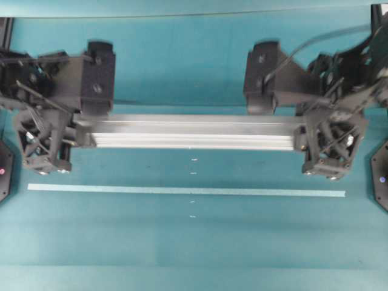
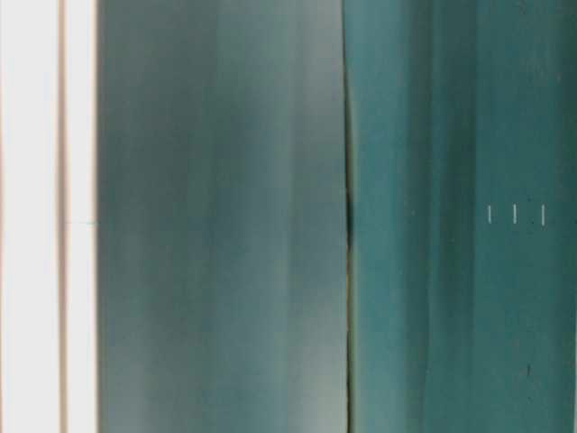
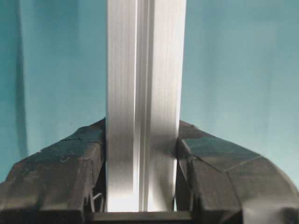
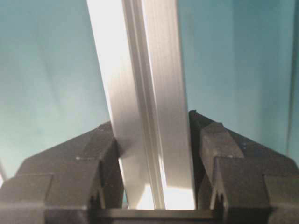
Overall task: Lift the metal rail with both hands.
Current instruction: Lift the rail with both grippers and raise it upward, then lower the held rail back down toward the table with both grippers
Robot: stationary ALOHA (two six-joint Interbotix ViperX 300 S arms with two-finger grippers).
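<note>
Two grippers clamped on one metal rail [image 1: 191, 133]: left gripper [image 3: 142, 154] pinching its left end, right gripper [image 4: 156, 149] pinching its right end, fingers [image 3: 70, 163] pressed against both sides. Rail level across the teal table [image 1: 182, 242], parallel to and just behind the pale tape strip [image 1: 186, 191].

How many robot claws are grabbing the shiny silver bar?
2. The left gripper clamps the metal rail at its left end, and the right gripper clamps its right end. No other claws show, though the table-level view is too blurred to tell anything.
</note>
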